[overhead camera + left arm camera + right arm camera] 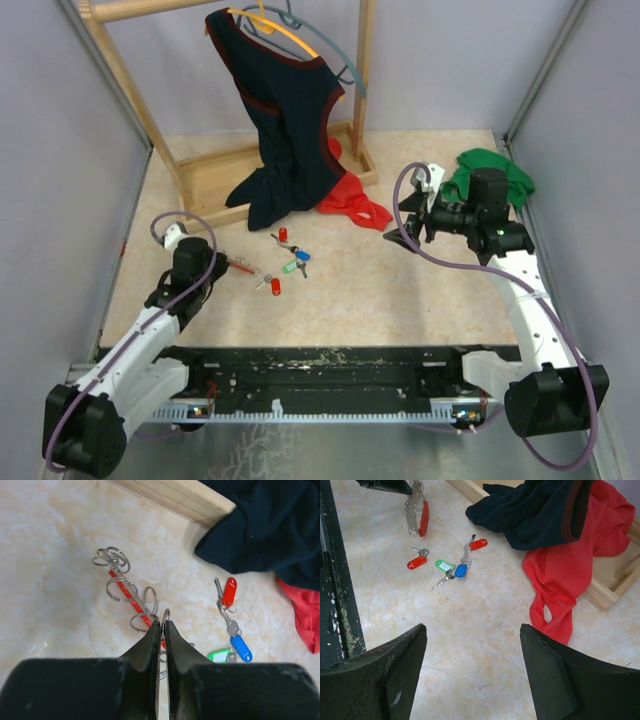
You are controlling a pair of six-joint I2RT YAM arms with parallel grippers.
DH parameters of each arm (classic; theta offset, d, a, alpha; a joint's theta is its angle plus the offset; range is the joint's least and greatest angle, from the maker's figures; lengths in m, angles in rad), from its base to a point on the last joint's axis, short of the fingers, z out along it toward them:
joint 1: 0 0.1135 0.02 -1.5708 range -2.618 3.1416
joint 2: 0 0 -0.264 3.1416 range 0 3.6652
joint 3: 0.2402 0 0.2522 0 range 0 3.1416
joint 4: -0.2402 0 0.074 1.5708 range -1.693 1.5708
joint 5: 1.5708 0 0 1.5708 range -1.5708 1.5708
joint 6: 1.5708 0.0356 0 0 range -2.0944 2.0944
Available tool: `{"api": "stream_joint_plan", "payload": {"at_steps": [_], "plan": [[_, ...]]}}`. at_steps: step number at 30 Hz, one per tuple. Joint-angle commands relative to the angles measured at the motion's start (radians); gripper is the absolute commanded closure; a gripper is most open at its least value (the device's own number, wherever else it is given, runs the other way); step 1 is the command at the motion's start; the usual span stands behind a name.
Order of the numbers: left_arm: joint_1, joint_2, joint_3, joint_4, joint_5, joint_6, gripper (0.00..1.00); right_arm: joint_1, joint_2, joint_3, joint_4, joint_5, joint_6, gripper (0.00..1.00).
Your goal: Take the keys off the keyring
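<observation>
The keyring (126, 592) is a red strip with several wire rings; it also shows in the top view (243, 265) and the right wrist view (421, 516). My left gripper (163, 625) is shut on one of its metal rings, at the table's left (215, 262). The keys lie loose on the table: a red one (229, 591), a blue one (241, 648) and a green one (218, 655). A second red key (416, 562) lies apart from them. My right gripper (472, 627) is open and empty, raised at the right (405, 236), far from the keys.
A wooden garment rack (215, 170) stands at the back with a dark top (285, 120) hanging from a hanger and a red cloth (350, 205) at its foot. A green cloth (495, 170) lies at the back right. Grey walls close both sides.
</observation>
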Motion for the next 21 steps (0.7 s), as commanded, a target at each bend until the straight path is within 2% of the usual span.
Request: {"api": "stream_joint_plan", "payload": {"at_steps": [1, 3, 6, 12, 15, 16, 18, 19, 21], "plan": [[0.004, 0.016, 0.119, -0.18, -0.14, -0.129, 0.78, -0.003, -0.015, 0.006, 0.026, -0.03, 0.006, 0.25], [0.004, 0.018, 0.18, -0.255, -0.131, -0.137, 0.55, -0.002, -0.014, 0.007, 0.026, -0.027, 0.007, 0.25], [0.004, -0.004, 0.236, -0.297, -0.11, -0.116, 0.38, -0.002, -0.01, 0.008, 0.026, -0.023, 0.008, 0.25], [0.004, -0.109, 0.237, -0.246, -0.006, -0.025, 0.32, -0.005, -0.003, 0.017, 0.021, -0.03, 0.015, 0.25], [0.004, -0.18, 0.197, -0.095, 0.186, 0.133, 0.25, -0.008, 0.004, 0.025, 0.041, -0.036, 0.066, 0.22], [0.004, -0.207, 0.166, -0.016, 0.323, 0.185, 0.23, -0.008, 0.006, 0.031, 0.068, -0.006, 0.14, 0.21], [0.004, -0.281, 0.12, 0.143, 0.499, 0.254, 0.17, -0.009, 0.013, 0.057, 0.098, 0.133, 0.293, 0.08], [0.004, -0.305, 0.109, 0.198, 0.553, 0.263, 0.11, -0.009, 0.016, 0.076, 0.091, 0.212, 0.333, 0.02], [0.004, -0.339, 0.123, 0.253, 0.607, 0.274, 0.02, -0.015, 0.016, 0.107, 0.083, 0.31, 0.377, 0.01]]}}
